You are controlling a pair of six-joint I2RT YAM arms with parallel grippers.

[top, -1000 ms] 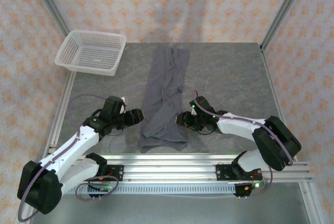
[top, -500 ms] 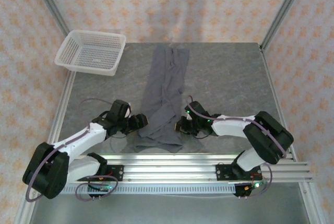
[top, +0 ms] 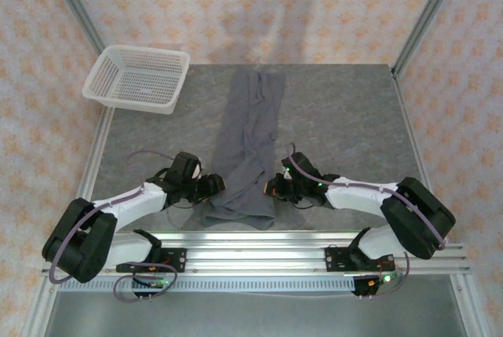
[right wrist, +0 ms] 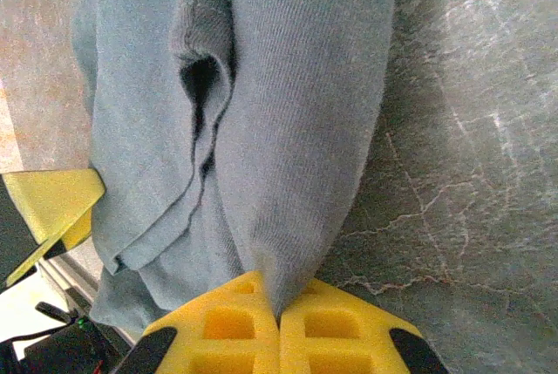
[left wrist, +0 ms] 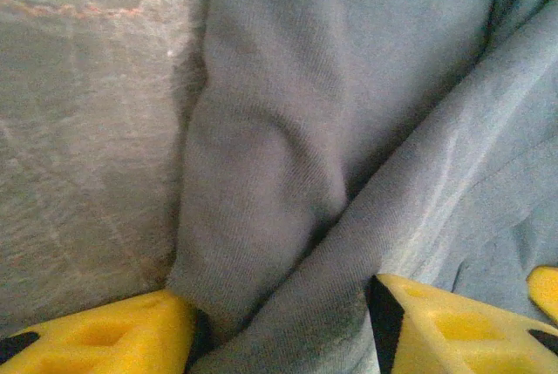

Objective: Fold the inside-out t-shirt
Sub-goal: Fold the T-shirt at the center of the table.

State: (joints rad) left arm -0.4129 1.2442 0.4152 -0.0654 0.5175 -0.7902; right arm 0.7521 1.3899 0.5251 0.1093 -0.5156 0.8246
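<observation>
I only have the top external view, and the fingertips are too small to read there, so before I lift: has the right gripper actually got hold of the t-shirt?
Observer: Yes. In the right wrist view the right gripper is shut, its yellow fingers pressed together on a fold of the t-shirt.
Operator: And the left one?
Observer: The left wrist view shows the left gripper open, fingers apart, a bunched edge of the t-shirt lying between them.
Operator: Is that edge on the table?
Observer: Yes, it lies on the grey table.
</observation>
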